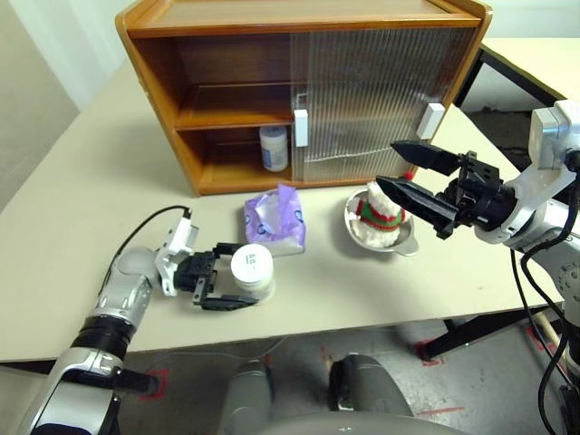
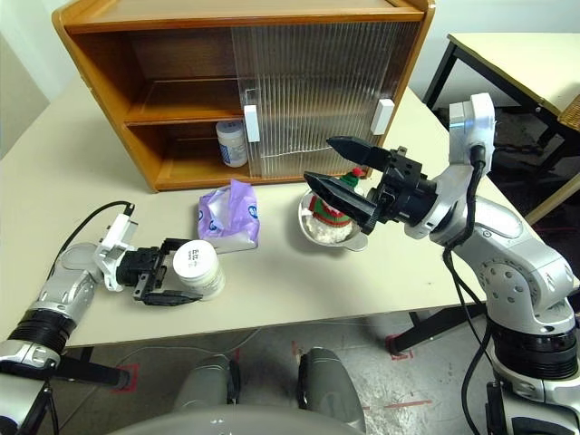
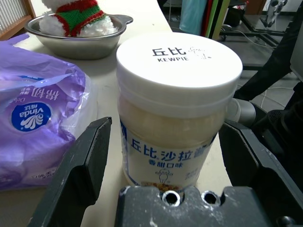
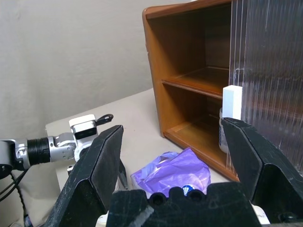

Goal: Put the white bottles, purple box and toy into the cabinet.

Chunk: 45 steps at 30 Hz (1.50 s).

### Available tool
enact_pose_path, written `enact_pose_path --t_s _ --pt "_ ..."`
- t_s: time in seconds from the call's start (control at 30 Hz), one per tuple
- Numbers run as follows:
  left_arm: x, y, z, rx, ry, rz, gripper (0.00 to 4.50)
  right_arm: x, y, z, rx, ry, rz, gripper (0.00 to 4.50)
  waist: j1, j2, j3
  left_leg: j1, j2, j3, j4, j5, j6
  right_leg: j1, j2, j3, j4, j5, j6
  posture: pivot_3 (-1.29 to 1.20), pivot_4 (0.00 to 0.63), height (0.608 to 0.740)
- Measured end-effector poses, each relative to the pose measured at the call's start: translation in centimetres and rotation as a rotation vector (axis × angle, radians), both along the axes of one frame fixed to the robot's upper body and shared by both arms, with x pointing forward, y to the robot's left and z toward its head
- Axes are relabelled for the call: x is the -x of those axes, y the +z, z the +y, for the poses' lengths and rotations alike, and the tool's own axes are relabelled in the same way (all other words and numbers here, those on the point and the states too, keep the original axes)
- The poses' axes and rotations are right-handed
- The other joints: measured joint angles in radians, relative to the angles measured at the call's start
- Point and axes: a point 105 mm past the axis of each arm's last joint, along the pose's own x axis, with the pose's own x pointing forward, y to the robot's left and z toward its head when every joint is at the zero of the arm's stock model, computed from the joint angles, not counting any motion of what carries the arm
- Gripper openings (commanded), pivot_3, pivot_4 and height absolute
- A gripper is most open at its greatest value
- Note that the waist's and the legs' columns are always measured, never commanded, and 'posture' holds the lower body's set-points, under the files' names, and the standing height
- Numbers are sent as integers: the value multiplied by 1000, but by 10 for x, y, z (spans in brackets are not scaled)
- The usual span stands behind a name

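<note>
1. The left gripper (image 1: 237,285) stood wide open, fingers flanking a bottle (image 1: 252,268) without gripping it.
2. The right gripper (image 1: 404,174) hung wide open and empty above the toy (image 1: 378,207), which sat in a bowl (image 1: 399,241).
3. The box (image 1: 275,220) lay at 12 o'clock of that bottle.
4. A second bottle (image 1: 274,148) stood on the cabinet's (image 1: 217,86) lower shelf.
</note>
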Motion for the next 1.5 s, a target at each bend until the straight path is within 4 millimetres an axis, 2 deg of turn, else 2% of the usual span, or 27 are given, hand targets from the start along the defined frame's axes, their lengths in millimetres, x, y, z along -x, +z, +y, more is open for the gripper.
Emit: enact_pose_path --t_s 0.07,0.1,0.13,0.23,0.53,0.73,0.9,1.0,1.2,1.3,1.5 --pt "0 0 0 0 1 5 4472 0 0 0 1 0 -1 4500 0 0 0 0 0 0 0 0 0 0 0 0 0 0 0 -97 0 740" --pt "0 0 0 1 1 7 4124 1 0 0 2 0 -2 4500 0 0 0 0 0 0 0 0 0 0 0 0 0 0 0 -97 0 740" --pt "0 -1 0 2 1 9 4012 0 0 0 2 0 -2 4500 0 0 0 0 0 0 0 0 0 0 0 0 0 0 0 -97 0 740" --pt "0 -1 0 5 4 15 3077 0 0 0 2 -2 -2 4500 0 0 0 0 0 0 0 0 0 0 0 0 0 -1 -1 -95 0 740" --pt "-2 1 1 15 21 63 3063 0 0 0 1 -6 -1 4500 -1 0 0 0 0 0 0 0 0 0 0 0 0 -1 -1 -83 0 740" --pt "-10 35 10 73 93 -9 3063 0 -3 0 -14 -6 12 4500 -1 0 0 0 0 0 0 0 0 0 0 0 0 0 0 -50 0 740" --pt "-8 42 24 82 173 15 3063 0 -5 6 -45 4 9 4500 2 0 1 0 1 -1 -1 0 0 -1 1 0 0 0 0 -30 0 740" --pt "-18 47 32 99 278 15 3063 -1 -8 11 -42 25 16 4500 6 0 1 0 1 -1 0 0 0 0 1 0 0 -1 -1 -21 0 740" --pt "-63 69 45 129 587 -83 3063 -6 -2 11 -43 31 -9 4500 12 -1 1 -1 0 -1 0 0 0 1 0 0 0 0 1 -23 0 740" --pt "-81 68 50 131 724 -95 3063 -6 -3 11 -49 28 -8 4500 11 -1 1 -1 0 -1 0 0 0 0 1 0 0 1 2 -35 0 740" --pt "-101 62 47 155 866 -79 3063 -6 -6 10 -50 18 -4 4500 6 -2 1 -1 0 -1 -1 0 0 0 1 0 0 1 2 -54 0 740"
